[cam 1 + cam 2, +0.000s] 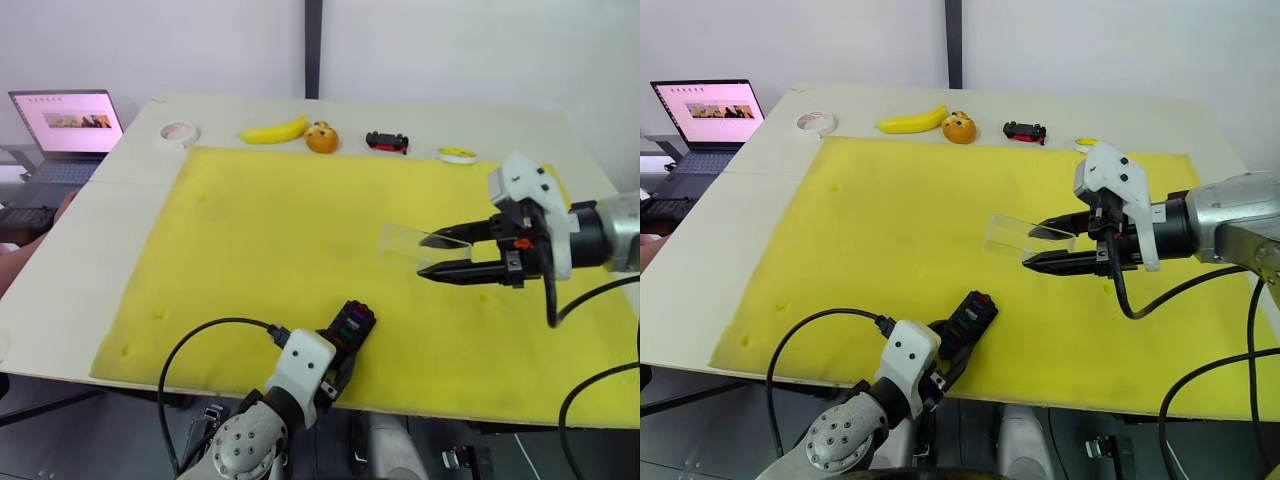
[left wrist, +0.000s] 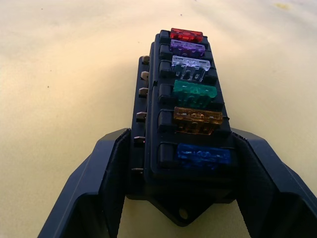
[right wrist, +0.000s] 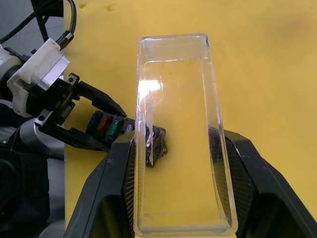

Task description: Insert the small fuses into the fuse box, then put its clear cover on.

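Note:
The black fuse box (image 2: pixel 190 129) lies near the front edge of the yellow foam mat (image 1: pixel 280 240). My left gripper (image 2: pixel 182 139) is closing on its near end, one finger against each side. Several small fuses (image 2: pixel 195 94) sit in its slots in one row: red, purple, clear, green, amber, blue. Off to the right, above the mat, my right gripper (image 1: pixel 424 256) is shut on the clear cover (image 1: pixel 405 243). It holds the cover by its long sides, open side down. In the right wrist view the fuse box (image 3: pixel 114 126) shows below the clear cover (image 3: pixel 178 129).
Along the table's far edge are a tape roll (image 1: pixel 180 132), a banana (image 1: pixel 273 130), an orange toy (image 1: pixel 321 138), a black-and-red toy car (image 1: pixel 387 141) and a small yellow-white item (image 1: pixel 457 154). An open laptop (image 1: pixel 68 125) stands at the far left. Cables hang off both arms.

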`<control>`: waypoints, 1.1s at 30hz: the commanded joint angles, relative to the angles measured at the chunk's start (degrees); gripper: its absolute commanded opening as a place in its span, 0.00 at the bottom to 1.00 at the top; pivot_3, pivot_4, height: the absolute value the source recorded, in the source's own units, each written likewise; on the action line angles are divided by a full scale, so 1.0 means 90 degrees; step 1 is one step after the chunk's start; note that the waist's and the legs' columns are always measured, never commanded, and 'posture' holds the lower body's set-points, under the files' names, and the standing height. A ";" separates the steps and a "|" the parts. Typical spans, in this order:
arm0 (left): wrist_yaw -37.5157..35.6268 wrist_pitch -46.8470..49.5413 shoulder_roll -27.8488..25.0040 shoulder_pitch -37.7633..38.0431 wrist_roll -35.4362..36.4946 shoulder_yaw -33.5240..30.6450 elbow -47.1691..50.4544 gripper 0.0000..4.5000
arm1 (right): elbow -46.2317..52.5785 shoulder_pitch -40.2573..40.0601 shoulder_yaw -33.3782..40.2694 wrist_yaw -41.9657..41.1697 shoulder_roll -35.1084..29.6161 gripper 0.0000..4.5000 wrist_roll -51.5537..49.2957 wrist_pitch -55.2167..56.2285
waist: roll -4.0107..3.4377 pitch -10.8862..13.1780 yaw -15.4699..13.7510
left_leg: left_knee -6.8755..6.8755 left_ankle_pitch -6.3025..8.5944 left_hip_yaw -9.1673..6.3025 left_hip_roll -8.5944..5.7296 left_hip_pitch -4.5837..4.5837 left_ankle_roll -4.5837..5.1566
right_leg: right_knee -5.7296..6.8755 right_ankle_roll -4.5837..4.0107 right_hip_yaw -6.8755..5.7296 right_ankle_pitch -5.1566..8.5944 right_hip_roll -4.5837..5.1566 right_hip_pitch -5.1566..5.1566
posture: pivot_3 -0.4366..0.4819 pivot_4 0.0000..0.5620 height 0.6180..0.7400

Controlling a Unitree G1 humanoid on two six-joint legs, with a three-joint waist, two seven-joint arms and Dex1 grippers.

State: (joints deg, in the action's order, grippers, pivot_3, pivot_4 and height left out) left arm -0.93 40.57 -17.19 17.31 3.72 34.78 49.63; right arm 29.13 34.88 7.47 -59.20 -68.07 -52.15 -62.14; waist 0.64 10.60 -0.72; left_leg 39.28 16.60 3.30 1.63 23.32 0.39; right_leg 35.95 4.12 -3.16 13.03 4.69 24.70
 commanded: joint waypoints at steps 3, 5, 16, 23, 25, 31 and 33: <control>-0.0329 0.0041 -0.0154 0.0076 0.0162 -0.0544 0.0277 0.60 | 0.0126 0.0091 0.0142 0.0120 0.0059 0.38 -0.0072 0.0108 | 0.0000 0.0000 0.0003 | 0.0000 0.0000 0.0000 0.0001 0.0000 0.0000 | 0.0001 0.0000 0.0000 0.0000 -0.0001 0.0001 | 0.48 0.27 0.98; -0.0591 0.0076 -0.0281 0.0025 0.0316 -0.0793 0.0311 0.60 | 0.0137 0.0067 0.0135 0.0174 0.0098 0.38 -0.0049 0.0140 | 0.0000 0.0000 0.0005 | 0.0000 0.0000 0.0000 0.0001 0.0000 0.0000 | 0.0003 0.0000 0.0000 0.0000 -0.0002 0.0003 | 0.48 0.27 0.98; -0.3928 -0.0223 -0.1855 -0.1729 0.2468 -0.3035 -0.1158 0.60 | 0.0369 -0.0318 0.0385 0.0674 0.0348 0.38 0.0007 0.0317 | -0.0001 0.0000 -0.0005 | 0.0000 -0.0001 0.0003 0.0000 0.0001 -0.0001 | 0.0006 0.0003 -0.0001 -0.0002 -0.0002 0.0004 | 0.48 0.27 0.98; -0.6521 -0.0261 -0.2641 -0.4200 0.3199 -0.2841 -0.3189 0.60 | 0.1039 -0.1083 0.0819 0.1387 0.0717 0.38 -0.0150 0.0335 | 0.0003 0.0002 -0.0013 | 0.0003 -0.0002 0.0002 -0.0016 0.0007 -0.0003 | 0.0003 0.0023 -0.0008 -0.0013 -0.0003 0.0001 | 0.48 0.27 0.98; -0.7061 -0.0497 -0.2599 -0.4642 0.3031 -0.2518 -0.3725 0.60 | 0.1210 -0.1278 0.0868 0.1559 0.0816 0.38 -0.0183 0.0349 | 0.0004 0.0002 -0.0007 | 0.0003 -0.0002 0.0006 -0.0020 0.0006 -0.0003 | 0.0005 0.0024 -0.0006 -0.0014 -0.0002 0.0001 | 0.48 0.27 0.98; -0.7971 -0.1785 -0.1811 -0.5610 0.2112 -0.1604 -0.5462 0.60 | 0.1522 -0.1658 0.0992 0.2024 0.1014 0.38 -0.0215 0.0410 | 0.0004 0.0002 -0.0014 | 0.0004 -0.0003 0.0005 -0.0021 0.0005 -0.0003 | 0.0007 0.0025 -0.0006 -0.0015 -0.0003 0.0001 | 0.48 0.27 0.98; -0.8026 -0.2146 -0.1490 -0.5746 0.1853 -0.1430 -0.5909 0.60 | 0.1606 -0.1749 0.1065 0.2172 0.1049 0.38 -0.0278 0.0396 | 0.0004 0.0002 -0.0015 | 0.0004 -0.0003 0.0004 -0.0020 0.0006 -0.0003 | 0.0006 0.0025 -0.0005 -0.0015 -0.0003 0.0001 | 0.48 0.27 0.98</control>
State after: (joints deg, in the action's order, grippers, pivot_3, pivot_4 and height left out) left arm -72.09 24.74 -31.84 -32.80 21.86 21.45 -2.46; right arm 41.89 18.97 14.87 -40.75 -59.10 -53.87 -59.51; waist 0.68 10.62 -0.85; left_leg 39.31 16.58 3.34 1.45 23.37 0.37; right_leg 36.01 4.34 -3.21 12.90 4.67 24.70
